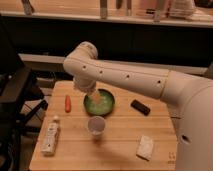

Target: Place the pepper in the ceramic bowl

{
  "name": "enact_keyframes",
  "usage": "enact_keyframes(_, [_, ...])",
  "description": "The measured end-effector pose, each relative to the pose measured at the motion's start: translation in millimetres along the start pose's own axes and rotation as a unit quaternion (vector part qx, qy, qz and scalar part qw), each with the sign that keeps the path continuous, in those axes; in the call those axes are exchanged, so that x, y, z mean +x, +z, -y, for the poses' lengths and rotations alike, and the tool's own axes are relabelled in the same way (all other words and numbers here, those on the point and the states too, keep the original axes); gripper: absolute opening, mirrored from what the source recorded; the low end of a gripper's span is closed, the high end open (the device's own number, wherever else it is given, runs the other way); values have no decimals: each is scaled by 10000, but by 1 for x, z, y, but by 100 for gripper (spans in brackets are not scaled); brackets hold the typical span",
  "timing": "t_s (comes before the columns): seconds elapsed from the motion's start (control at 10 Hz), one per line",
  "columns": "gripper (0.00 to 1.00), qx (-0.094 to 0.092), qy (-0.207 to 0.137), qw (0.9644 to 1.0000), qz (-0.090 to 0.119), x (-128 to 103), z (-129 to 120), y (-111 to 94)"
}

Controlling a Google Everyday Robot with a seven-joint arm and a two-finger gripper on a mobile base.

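Claw [95, 95] mostly tucked under the arm [125, 75] above the ceramic bowl [112, 103], spread apart; pepper [67, 103] centre-left on wooden surface [120, 145]; dark room behind.

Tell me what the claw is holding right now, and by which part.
Nothing. The claw hangs open over the ceramic bowl, and the pepper lies on the table, apart from the bowl.

We saw a glossy ceramic bowl [109, 106] on a smooth wooden table [125, 136]. The gripper [93, 94] over it ended a smooth white plastic arm [125, 77].
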Motion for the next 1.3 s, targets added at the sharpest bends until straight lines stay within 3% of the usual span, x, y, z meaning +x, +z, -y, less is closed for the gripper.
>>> enact_keyframes(1.3, [80, -129, -519, 9983, 243, -20, 29, 41])
